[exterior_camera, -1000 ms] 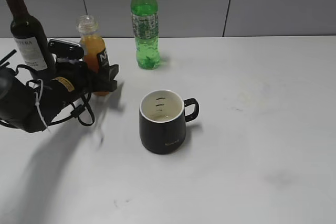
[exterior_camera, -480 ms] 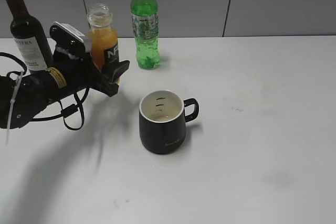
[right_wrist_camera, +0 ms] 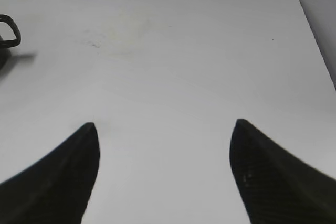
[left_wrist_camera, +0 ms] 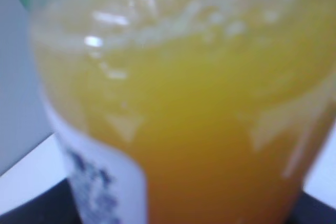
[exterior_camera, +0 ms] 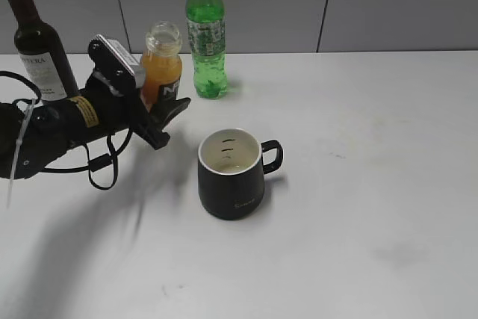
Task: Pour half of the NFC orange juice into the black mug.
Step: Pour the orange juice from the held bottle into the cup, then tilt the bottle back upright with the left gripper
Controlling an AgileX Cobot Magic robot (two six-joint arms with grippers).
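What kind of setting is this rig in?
Likely a lab test bench, not a kitchen: a bare white table against grey wall panels, with only staged props, an orange juice bottle in the left end effector, a black mug and a wine bottle.

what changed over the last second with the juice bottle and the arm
The left end effector, shut on the NFC orange juice, has lifted the bottle and carried it rightward toward the black mug; the bottle's open neck now sits higher, starting to tip toward the mug, not yet over the mug. The mug, the green soda bottle and the wine bottle stayed put. The right end effector is open over bare table.
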